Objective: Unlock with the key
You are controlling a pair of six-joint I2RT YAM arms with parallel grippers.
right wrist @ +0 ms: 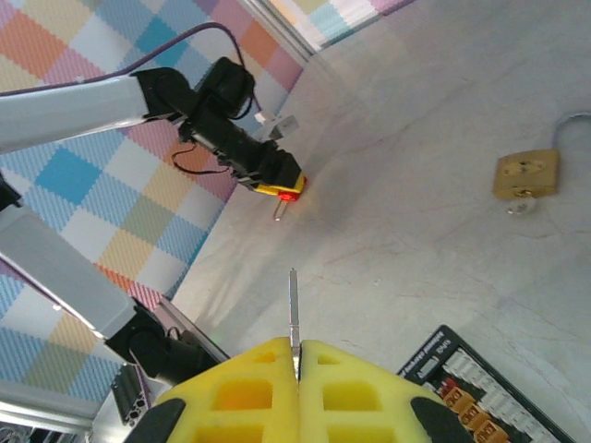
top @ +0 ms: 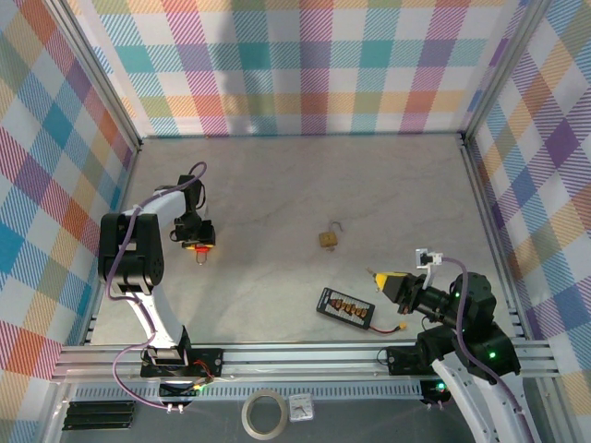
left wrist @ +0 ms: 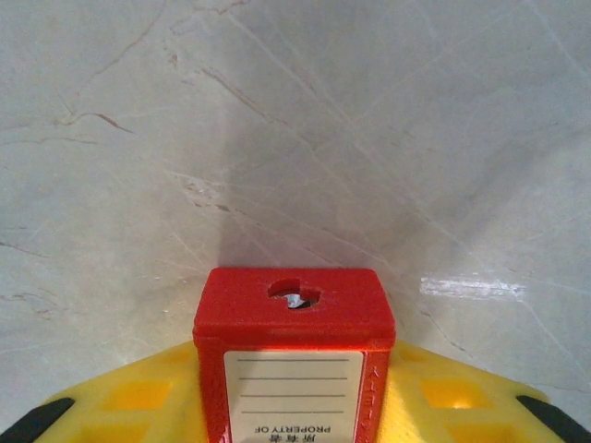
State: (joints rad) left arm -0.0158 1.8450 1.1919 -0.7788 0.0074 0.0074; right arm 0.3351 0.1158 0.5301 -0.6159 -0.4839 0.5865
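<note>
Across the surface (top: pixel 277 185): two padlocks, one key (right wrist: pixel 293 305). Brass padlock (top: pixel 329 238) lies centre. Left gripper (top: pixel 196 238) at its 9 o'clock, angled down, clamped on red padlock (left wrist: pixel 294 318), keyhole (left wrist: pixel 294 295) facing out. Right gripper (right wrist: pixel 297 355) at 4 o'clock, pressed together on key, blade sticking forward.

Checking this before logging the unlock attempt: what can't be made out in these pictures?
- key: right wrist view, its head is hidden between the right hand's yellow fingers; just the blade shows.
- red padlock: left wrist view, its label and lower body are cut off by the bottom edge.
- keyhole: left wrist view, its inside is too shadowed to read.
- Whether that padlock is locked: top view, too small to tell.
</note>
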